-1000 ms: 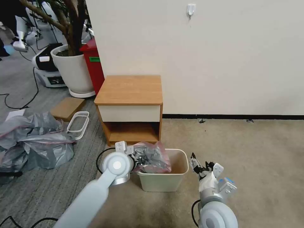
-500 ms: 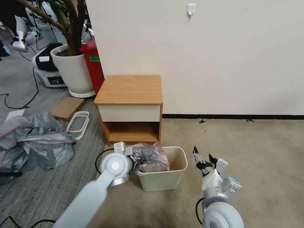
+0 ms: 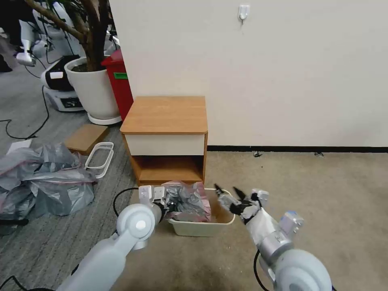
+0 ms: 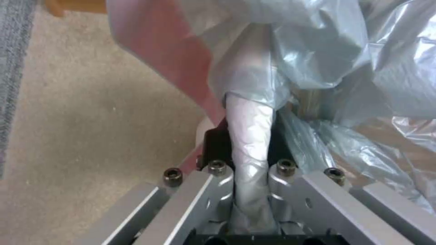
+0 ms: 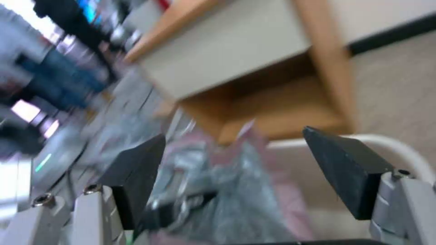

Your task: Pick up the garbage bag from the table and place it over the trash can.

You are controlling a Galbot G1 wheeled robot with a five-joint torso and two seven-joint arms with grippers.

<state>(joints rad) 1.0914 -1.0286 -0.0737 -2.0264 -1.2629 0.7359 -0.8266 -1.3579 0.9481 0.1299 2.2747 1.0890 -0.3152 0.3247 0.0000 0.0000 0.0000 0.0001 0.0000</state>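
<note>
The garbage bag (image 3: 188, 201), grey crinkly plastic with a pink-red band, hangs bunched over the left part of the cream trash can (image 3: 202, 229). My left gripper (image 3: 169, 203) is shut on a twisted fold of the garbage bag (image 4: 318, 51), which is pinched between the left gripper's (image 4: 247, 143) fingers. My right gripper (image 3: 226, 188) hovers open above the can's right side, pointing at the bag. Between the right gripper's (image 5: 236, 149) spread pads I see the garbage bag (image 5: 236, 197), the can's rim (image 5: 400, 144) and the table (image 5: 254, 58). The table (image 3: 163, 115) stands just behind the can with a bare top.
A heap of grey bags (image 3: 40, 182) lies on the floor at the left. A white frame (image 3: 99, 157), a flat board (image 3: 85, 137), a potted tree (image 3: 91, 89) and a red bin (image 3: 119, 87) stand behind it. Open carpet (image 3: 323, 194) spreads to the right. A wall (image 3: 262, 72) is behind.
My right gripper has swung left from beside the can to above its right side. My left gripper and the bag have shifted slightly left. The can's front wall shows lower than before.
</note>
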